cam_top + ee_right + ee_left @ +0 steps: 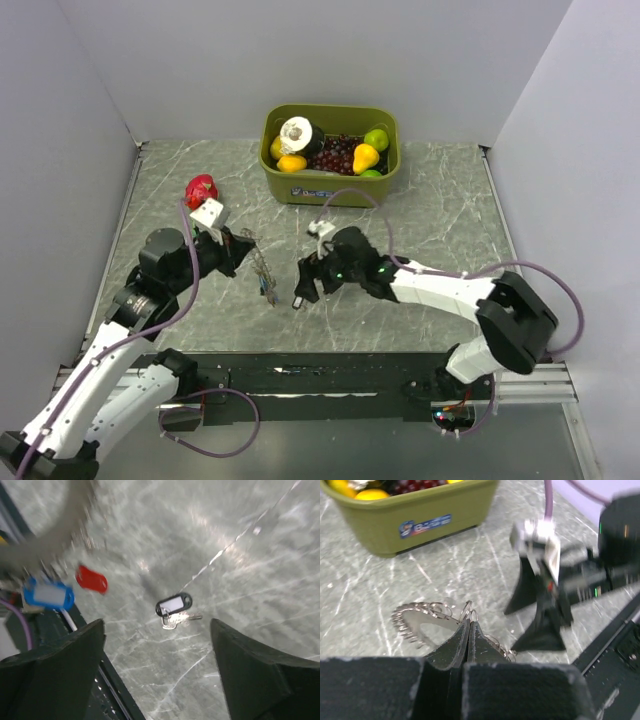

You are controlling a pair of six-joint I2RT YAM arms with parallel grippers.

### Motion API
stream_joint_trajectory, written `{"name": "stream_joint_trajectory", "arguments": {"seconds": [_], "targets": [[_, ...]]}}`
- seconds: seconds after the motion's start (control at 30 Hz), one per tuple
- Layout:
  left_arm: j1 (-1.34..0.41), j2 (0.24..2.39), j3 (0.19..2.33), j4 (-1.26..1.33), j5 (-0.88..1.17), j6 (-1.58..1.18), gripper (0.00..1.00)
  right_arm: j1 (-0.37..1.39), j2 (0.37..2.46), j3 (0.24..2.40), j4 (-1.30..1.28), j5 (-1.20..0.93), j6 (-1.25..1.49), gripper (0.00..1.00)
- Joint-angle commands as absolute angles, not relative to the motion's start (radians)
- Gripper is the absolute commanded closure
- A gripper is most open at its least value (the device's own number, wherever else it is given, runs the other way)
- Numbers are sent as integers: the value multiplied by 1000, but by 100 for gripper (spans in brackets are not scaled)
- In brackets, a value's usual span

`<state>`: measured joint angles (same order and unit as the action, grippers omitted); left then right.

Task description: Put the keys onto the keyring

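My left gripper [240, 252] is shut on the keyring [262, 268], which hangs from it over the table's middle. In the left wrist view the fingertips [469, 626] pinch small wire loops, and the coiled keyring [415, 622] spreads out to their left. A key with a black tag [173, 605] lies flat on the marble. My right gripper [157, 627] hovers open above it, one finger on each side and clear of it. A red-tagged key [91, 578] and a blue-tagged key [48, 595] hang at the left of the right wrist view. From above, the right gripper [303, 287] is just right of the ring.
A green bin [330, 185] full of fruit stands at the back centre. A red object [201, 188] lies at the back left, behind the left arm. A black rail [300, 370] runs along the near edge. Grey walls close off both sides.
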<state>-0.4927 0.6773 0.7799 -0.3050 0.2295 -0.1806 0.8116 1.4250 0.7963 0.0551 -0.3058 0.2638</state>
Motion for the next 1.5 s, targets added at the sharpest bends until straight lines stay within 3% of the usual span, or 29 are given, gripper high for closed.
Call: {"name": "stream_joint_trajectory", "arguments": {"seconds": [0.0,0.27,0.57,0.77,0.9,0.97,1.3,1.4,1.47], "targets": [[-375,718,822,-244,363,-213,99,900,1526,888,-23,-187,235,16],[-155,756,762,-134,698,-265,99,950,1634,910,37,-175,180,28],[-123,761,736,-92,762,-293,99,956,1750,952,64,-190,161,39],[-118,770,735,-91,781,-295,99,969,1784,969,71,-186,169,67],[-114,764,736,-97,778,-288,99,976,1779,962,74,-184,170,93],[-110,761,736,-103,770,-284,99,976,1764,942,89,-189,178,100],[-98,735,752,-158,716,-252,99,976,1657,841,221,-245,164,98],[-75,729,747,-163,704,-258,99,974,1675,859,224,-250,127,65],[-61,729,744,-163,704,-262,99,976,1690,876,221,-259,117,57]]}}
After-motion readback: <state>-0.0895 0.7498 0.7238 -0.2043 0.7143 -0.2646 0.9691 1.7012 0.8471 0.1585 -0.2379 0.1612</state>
